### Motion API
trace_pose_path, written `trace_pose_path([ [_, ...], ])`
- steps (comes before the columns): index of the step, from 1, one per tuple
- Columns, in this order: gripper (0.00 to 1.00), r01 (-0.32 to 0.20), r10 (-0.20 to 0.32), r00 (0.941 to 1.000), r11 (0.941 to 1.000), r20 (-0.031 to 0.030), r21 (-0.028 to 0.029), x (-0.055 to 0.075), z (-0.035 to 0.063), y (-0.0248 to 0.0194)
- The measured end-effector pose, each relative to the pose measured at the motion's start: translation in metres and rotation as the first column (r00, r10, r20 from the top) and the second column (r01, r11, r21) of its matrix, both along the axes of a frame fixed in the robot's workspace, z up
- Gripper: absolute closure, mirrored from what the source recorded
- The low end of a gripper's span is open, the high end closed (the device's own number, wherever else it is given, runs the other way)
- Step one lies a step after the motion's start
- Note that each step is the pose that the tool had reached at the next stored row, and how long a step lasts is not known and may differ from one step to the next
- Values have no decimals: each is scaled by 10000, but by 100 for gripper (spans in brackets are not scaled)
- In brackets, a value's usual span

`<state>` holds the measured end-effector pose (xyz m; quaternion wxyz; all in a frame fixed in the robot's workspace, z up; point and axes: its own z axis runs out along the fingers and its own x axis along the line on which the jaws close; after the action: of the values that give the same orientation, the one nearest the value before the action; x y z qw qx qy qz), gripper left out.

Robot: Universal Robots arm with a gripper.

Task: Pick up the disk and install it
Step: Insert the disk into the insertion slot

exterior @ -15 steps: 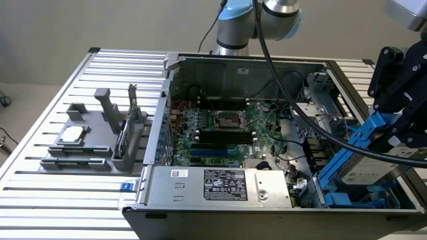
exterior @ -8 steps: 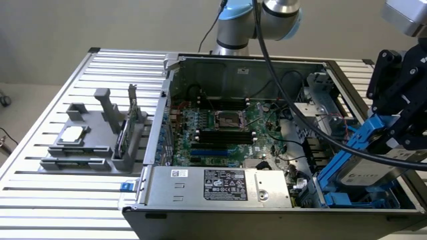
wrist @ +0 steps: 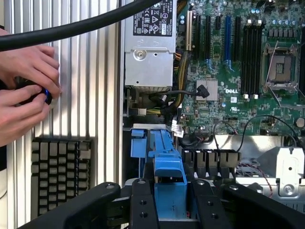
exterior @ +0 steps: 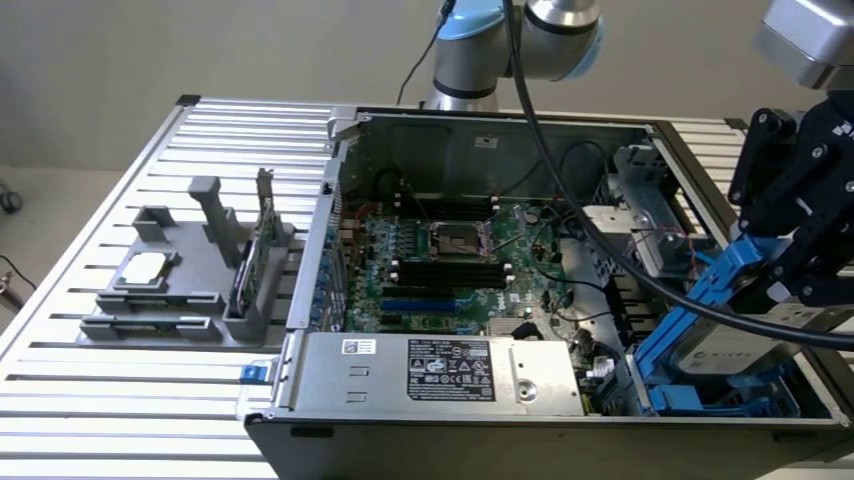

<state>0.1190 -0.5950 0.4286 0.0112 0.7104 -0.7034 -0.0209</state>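
One claw [exterior: 785, 283] clamps the tilted disk [exterior: 737, 347] low in the case [exterior: 467, 440] corner, walls close on two sides.

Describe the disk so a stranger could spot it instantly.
Find the open computer case on the slatted table. At its corner on the exterior view's right, the gripper holds the disk tilted. Unlike the silver power supply, it wears a blue frame.

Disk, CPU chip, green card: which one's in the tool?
The disk, blue-framed, gripped by the tool at the open case. The chip and the green card sit in the grey stand outside it.
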Motion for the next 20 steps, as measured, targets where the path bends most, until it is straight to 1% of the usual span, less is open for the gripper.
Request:
trace_pose_path([
  [4, 67, 0, 0, 10000, 10000, 0, 1, 0, -28, 8],
  [10, 67, 0, 0, 10000, 10000, 0, 1, 0, -68, 40],
  [18, 67, 0, 0, 10000, 10000, 0, -1, 0, -112, 49],
  [19, 67, -1, 1, 10000, 10000, 0, 7, 0, -119, 49],
  [20, 66, -1, 1, 10000, 10000, -1, -1, 0, -121, 49],
])
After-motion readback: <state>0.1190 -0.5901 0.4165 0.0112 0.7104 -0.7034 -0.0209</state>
